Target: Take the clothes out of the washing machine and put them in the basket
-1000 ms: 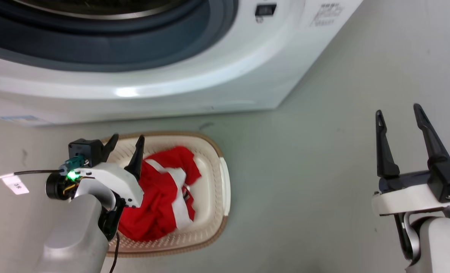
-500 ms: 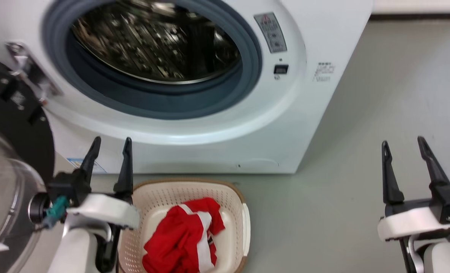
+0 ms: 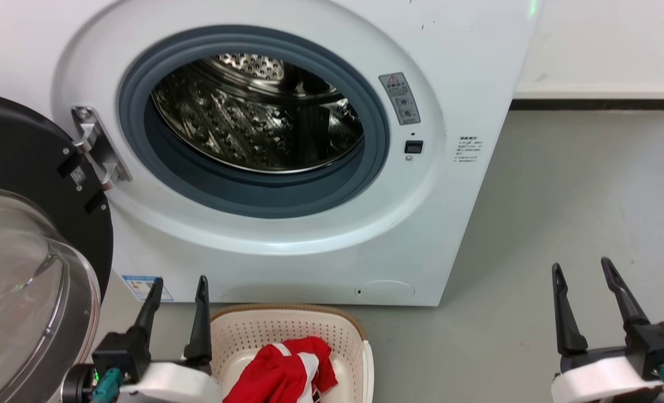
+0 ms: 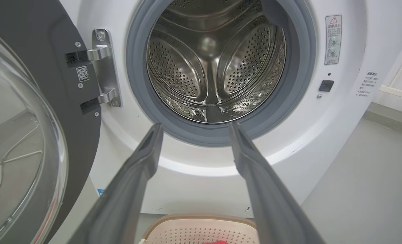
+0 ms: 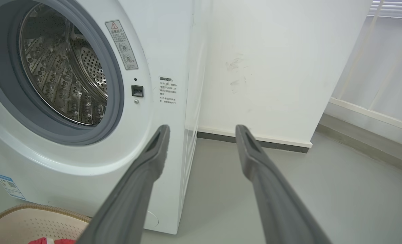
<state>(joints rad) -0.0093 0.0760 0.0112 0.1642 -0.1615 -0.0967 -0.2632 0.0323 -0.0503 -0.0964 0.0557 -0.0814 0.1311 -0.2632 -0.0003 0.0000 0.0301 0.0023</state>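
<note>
– While your left gripper (image 3: pixel 178 280) and right gripper (image 3: pixel 580 266) are both spread wide and hold nothing, where are the clothes (image 3: pixel 284 376)?
– You have red-and-white cloth in the basket (image 3: pixel 287 309), right in front of the washing machine (image 3: pixel 466 84).
– So what now?
– Peek deep into the drum (image 4: pixel 214 67). I think it's bare. If you reach in, go through the middle, clear of the door (image 3: pixel 24 162) on your left. Move slow and gentle.

Head camera high, wrists low; all face washing machine (image 3: pixel 287 246).
</note>
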